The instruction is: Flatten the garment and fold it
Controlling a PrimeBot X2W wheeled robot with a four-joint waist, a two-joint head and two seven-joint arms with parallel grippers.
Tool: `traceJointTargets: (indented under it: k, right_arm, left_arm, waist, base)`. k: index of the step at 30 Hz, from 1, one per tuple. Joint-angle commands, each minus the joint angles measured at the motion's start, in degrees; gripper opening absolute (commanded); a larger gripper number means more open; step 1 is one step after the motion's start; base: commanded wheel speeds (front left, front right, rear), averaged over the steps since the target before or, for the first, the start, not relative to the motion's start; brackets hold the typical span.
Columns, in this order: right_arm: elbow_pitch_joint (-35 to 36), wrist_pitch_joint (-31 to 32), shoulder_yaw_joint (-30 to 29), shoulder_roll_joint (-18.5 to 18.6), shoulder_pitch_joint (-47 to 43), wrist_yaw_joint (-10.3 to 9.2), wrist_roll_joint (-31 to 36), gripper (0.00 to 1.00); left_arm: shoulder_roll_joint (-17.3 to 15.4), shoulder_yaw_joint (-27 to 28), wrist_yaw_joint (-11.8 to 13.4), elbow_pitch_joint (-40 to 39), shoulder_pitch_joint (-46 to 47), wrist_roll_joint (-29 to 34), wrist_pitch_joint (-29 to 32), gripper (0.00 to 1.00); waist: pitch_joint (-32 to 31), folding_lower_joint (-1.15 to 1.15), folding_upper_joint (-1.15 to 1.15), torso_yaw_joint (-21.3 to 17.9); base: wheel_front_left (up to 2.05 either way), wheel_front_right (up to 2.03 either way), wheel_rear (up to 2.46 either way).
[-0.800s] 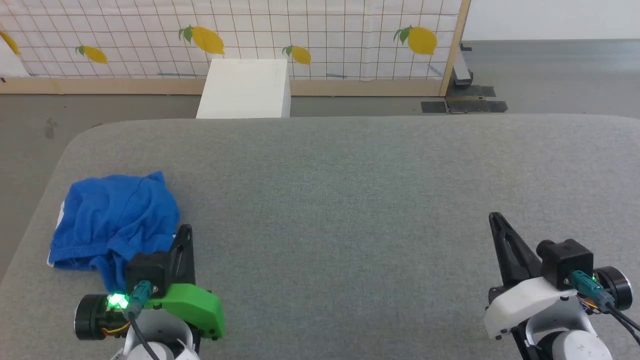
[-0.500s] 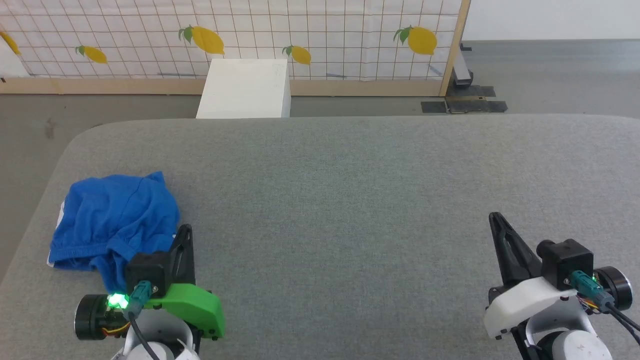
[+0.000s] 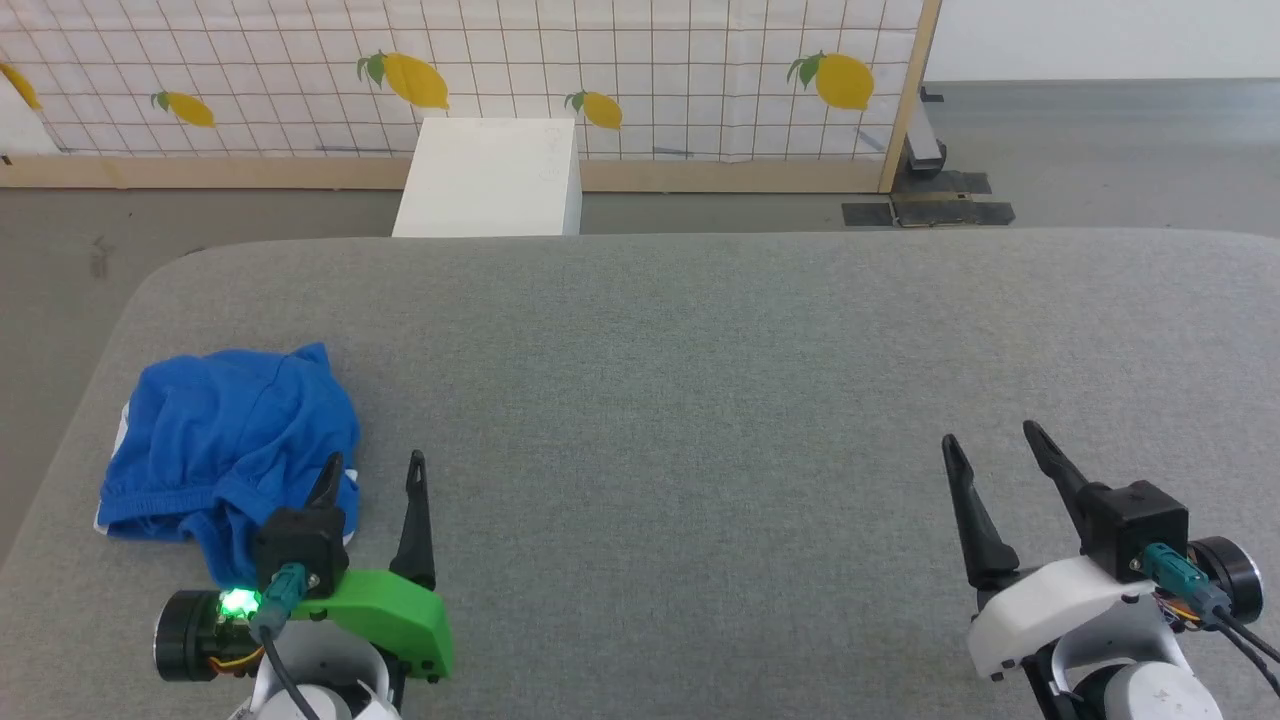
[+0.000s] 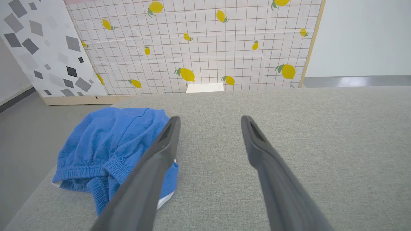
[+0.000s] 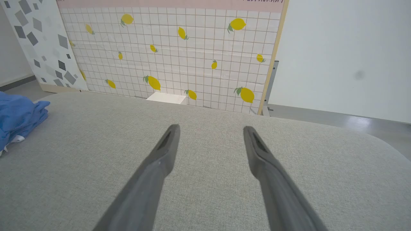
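Note:
The garment (image 3: pixel 220 430), bright blue shorts, lies crumpled in a heap near the left edge of the grey padded table (image 3: pixel 700 350). A gathered waistband and a bit of white trim show in the left wrist view on the garment (image 4: pixel 109 141). My left gripper (image 3: pixel 375 460) stands open at the heap's near right side, its left finger over the blue cloth, nothing held. In the left wrist view the left gripper (image 4: pixel 210 118) has bare table between its fingers. My right gripper (image 3: pixel 989 434) is open at the lower right, far from the garment (image 5: pixel 16 115). The right gripper (image 5: pixel 211 127) is empty.
A white box (image 3: pixel 490 180) stands on the floor past the table's far edge. Behind it runs a lemon-patterned screen (image 3: pixel 600 70) with a wooden frame. The table's rounded left edge (image 3: pixel 90 380) lies close to the blue heap.
Both grippers have gone from shut to open, their fingers spread apart. The garment and the arms' positions look unchanged.

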State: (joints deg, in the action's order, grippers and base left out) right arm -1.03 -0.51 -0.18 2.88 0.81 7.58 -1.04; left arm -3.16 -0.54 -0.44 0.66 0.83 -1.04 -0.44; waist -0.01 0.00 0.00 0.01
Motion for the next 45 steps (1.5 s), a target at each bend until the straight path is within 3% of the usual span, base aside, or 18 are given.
traceJointTargets:
  k: [1,16,45]
  right_arm:
    - [-0.42,-0.57,-0.1,0.0,-0.32,-0.01,-0.68,1.0]
    - [-1.94,-2.33,-0.21,0.0,-0.72,-0.02,-2.65,1.0]
    - [-5.3,-5.76,0.31,0.0,-1.3,-0.04,-6.16,1.0]
  left_arm:
    - [0.02,0.0,-0.08,0.32,-0.12,-0.25,-0.71,1.0]
    - [0.03,0.41,-0.17,1.38,-0.27,-1.36,-2.46,1.0]
    - [0.1,1.57,-0.39,3.46,-1.04,-3.38,-5.88,1.0]
  waist:
    - [-0.02,0.0,0.0,0.04]
    - [0.0,0.0,0.0,2.01]
    - [-0.08,0.0,0.0,10.85]
  base:
    - [0.0,0.0,0.0]
    - [0.0,0.0,0.0]
    - [0.0,0.0,0.0]
